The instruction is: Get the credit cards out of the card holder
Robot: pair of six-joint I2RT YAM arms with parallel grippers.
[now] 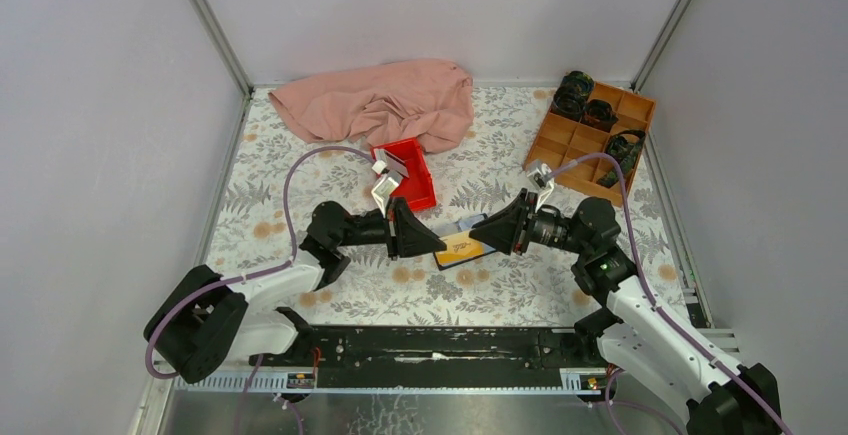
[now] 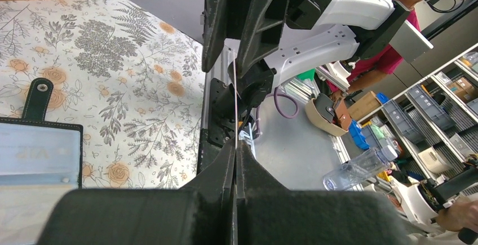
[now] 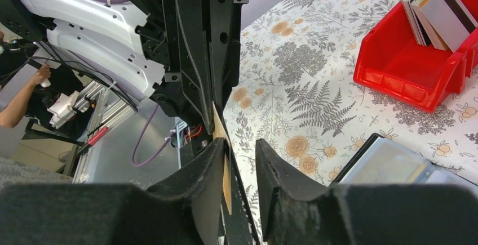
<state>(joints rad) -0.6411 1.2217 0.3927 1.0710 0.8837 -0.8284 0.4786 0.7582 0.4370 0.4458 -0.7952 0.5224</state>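
Evidently handing an orange card (image 1: 462, 249) across above the open card holder (image 2: 39, 143) on the desk (image 1: 500, 295): left jaws pinched shut on one end, right jaws parted around the other, presumably bound for the red tray (image 3: 394, 73).

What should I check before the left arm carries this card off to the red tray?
1. Left gripper shut on the credit card: ok.
2. Right gripper jaws apart: ok.
3. Card clear of that gripper: cannot tell; its edge lies close to one finger.
4. Red tray has room beside the cards stacked in it: ok.
5. Card holder lying open: ok.
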